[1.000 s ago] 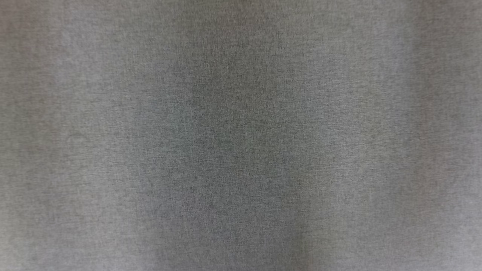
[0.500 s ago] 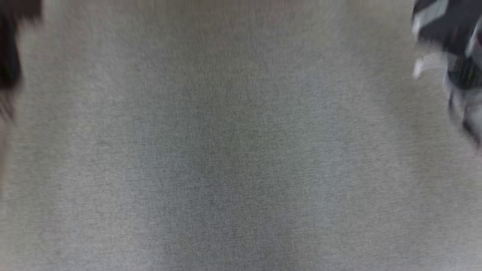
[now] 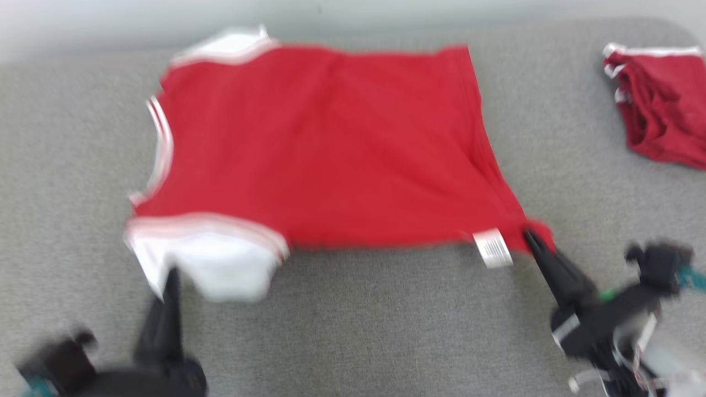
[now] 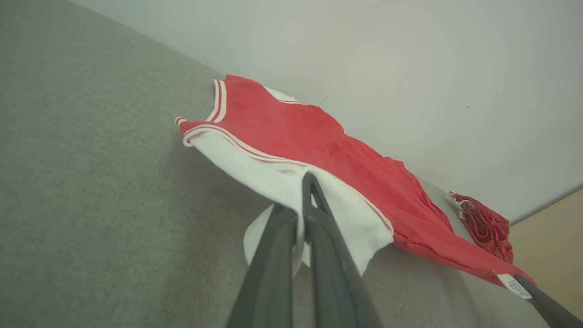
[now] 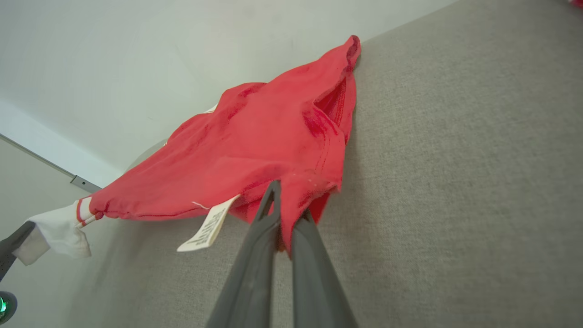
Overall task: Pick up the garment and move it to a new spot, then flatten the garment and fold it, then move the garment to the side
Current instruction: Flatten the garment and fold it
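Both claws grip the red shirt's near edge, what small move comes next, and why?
Probably lower both claws, kept spread, laying that edge flat on the gray surface: left claw pinches the white sleeve, right claw the hem corner, both lifted while the shirt lies flat beyond.

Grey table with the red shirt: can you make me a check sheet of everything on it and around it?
Surface: grey cloth-covered table.
Job's things: red garment, spread out, with its white sleeve and care label at the near edge.
Clutter: bunched red clothing at the far right.
Grippers: left gripper shut on the white sleeve; right gripper shut on the red corner beside the label.
Cables: too blurred to tell.
Surroundings: pale wall behind the table.
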Controlling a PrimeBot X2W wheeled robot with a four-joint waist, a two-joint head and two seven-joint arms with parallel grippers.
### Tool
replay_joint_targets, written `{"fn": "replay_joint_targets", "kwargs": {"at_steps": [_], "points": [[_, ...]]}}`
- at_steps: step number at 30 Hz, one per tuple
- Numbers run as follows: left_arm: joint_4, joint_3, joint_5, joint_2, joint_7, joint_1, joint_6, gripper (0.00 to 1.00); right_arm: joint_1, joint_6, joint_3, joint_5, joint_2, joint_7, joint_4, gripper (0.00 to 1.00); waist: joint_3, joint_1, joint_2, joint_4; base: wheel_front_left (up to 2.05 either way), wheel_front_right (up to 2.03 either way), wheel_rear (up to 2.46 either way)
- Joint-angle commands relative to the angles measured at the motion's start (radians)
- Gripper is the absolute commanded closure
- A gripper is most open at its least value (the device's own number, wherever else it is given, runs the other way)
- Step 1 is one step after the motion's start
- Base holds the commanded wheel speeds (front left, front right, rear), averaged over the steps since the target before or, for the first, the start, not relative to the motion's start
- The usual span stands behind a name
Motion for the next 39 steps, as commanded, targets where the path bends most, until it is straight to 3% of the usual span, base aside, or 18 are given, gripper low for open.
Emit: {"fn": "replay_joint_targets", "kwargs": {"at_steps": [1,7,12,20,24,32,39], "points": [[0.009,-0.001,0.013,-0.021,0.000,0.069,-0.008,1.00,0.073,-0.003,-0.031,0.005,-0.001,-0.004,-0.002,1.00,-0.069,0.0005,0.0002,0.009,0.00,0.00,0.00],[0.068,-0.010,0.013,-0.104,-0.001,0.232,-0.063,1.00,0.303,-0.003,-0.108,-0.045,0.006,-0.004,-0.015,1.00,-0.122,0.0005,0.0002,0.034,0.00,0.00,0.00],[0.122,-0.005,0.026,-0.138,-0.001,0.320,-0.095,1.00,0.444,-0.003,-0.150,-0.100,0.000,-0.004,-0.025,1.00,-0.159,0.0005,0.0002,0.041,0.00,0.00,0.00],[0.167,0.012,0.042,-0.140,0.000,0.357,-0.132,1.00,0.555,-0.003,-0.209,-0.146,0.018,-0.004,-0.043,1.00,-0.172,0.0005,0.0002,0.046,0.00,0.00,0.00],[0.163,0.015,0.065,-0.132,0.000,0.304,-0.149,1.00,0.533,-0.003,-0.222,-0.178,0.046,0.014,-0.072,1.00,-0.162,0.0005,0.0002,0.041,0.00,0.00,0.00],[0.144,0.001,0.120,-0.058,0.076,0.123,-0.166,1.00,0.405,-0.003,-0.260,-0.176,0.089,0.069,-0.114,1.00,-0.116,0.0005,0.0002,0.000,0.00,0.00,0.00],[0.311,0.001,0.127,-0.026,0.131,-0.112,-0.215,1.00,0.224,-0.003,-0.258,-0.181,0.133,0.112,0.006,1.00,-0.061,0.0005,0.0002,-0.038,0.00,0.00,0.00]]}}
